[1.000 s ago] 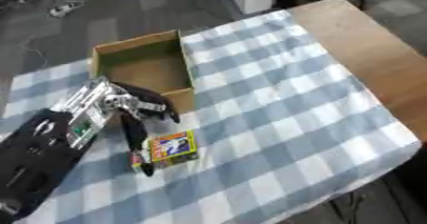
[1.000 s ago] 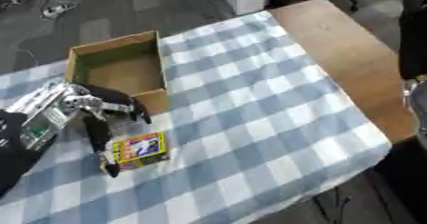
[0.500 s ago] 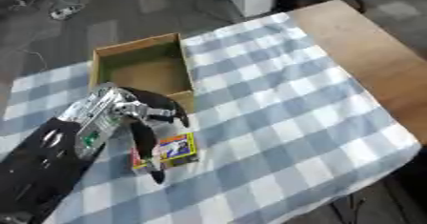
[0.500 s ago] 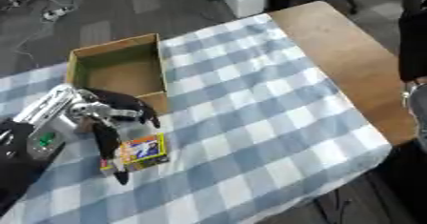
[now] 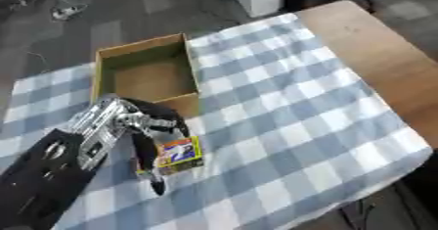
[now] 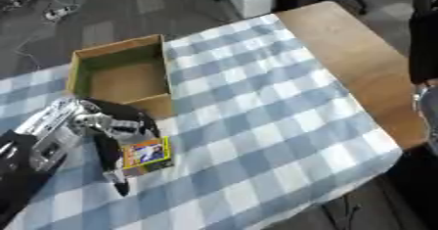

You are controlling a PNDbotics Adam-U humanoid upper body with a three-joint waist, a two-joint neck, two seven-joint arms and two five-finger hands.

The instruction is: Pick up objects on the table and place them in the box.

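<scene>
Left hand (image 5: 128, 121) hovers open at the small yellow-edged printed carton (image 5: 178, 154), seemingly light, stiff cardboard best pinched across its narrow sides.

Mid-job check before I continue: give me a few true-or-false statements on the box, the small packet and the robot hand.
1. The box is empty. True.
2. The packet lies inside the box. False: it lies on the checked cloth, in front of the box.
3. The left robot hand is at the packet, fingers reaching down beside it. True.
4. The cloth covers the whole table. False: bare wood shows on the right.
5. The box lies tipped on its side. False: it stands open side up.
</scene>
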